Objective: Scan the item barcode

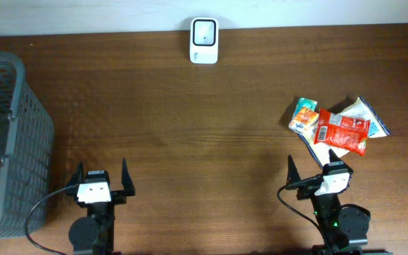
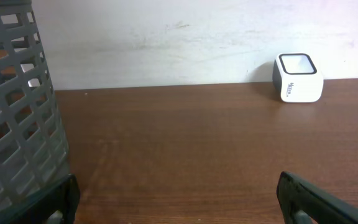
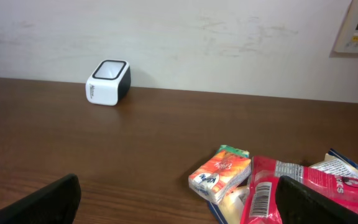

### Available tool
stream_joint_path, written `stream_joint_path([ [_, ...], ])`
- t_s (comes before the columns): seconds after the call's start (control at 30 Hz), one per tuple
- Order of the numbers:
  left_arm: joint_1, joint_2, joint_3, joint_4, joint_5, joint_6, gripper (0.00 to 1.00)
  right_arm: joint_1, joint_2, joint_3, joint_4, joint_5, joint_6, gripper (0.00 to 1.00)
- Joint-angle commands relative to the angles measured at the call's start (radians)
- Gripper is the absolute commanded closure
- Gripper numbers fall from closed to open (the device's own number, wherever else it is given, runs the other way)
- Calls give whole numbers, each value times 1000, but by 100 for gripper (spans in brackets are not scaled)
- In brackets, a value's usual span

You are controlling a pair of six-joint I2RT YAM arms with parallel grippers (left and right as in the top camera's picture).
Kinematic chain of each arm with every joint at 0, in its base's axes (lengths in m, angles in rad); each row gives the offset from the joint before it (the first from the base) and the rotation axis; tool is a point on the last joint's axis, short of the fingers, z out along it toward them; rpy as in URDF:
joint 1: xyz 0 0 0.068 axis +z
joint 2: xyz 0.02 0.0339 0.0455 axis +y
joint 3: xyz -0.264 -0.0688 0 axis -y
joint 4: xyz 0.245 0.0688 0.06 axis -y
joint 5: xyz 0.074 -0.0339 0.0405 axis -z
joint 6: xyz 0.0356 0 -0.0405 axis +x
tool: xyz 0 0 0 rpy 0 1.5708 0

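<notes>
Both arms are sitting folded low at the near edge of the table (image 1: pixel 190 120), the left gripper (image 1: pixel 101 172) and right gripper (image 1: pixel 317 170) pointing toward the far wall (image 1: pixel 83 14) with fingers spread wide apart, gripping nothing. The red packet (image 1: pixel 342 131) is lying barcode-up atop a small pile of packets (image 1: pixel 365 113) just ahead of the right gripper, while the white scanner (image 1: pixel 205 40) is standing well apart by the far wall.

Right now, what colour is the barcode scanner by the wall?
The scanner is white with black sides; best in the right wrist view.
</notes>
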Motion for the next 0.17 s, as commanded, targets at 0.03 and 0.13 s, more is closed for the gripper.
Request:
stream_joint_path([
  [0.03, -4, -7, -3, -4, 8, 16, 1, -6, -7, -7, -3, 1, 11, 1],
  [0.13, -4, -7, -3, -4, 8, 16, 1, -6, -7, -7, -3, 2, 11, 1],
])
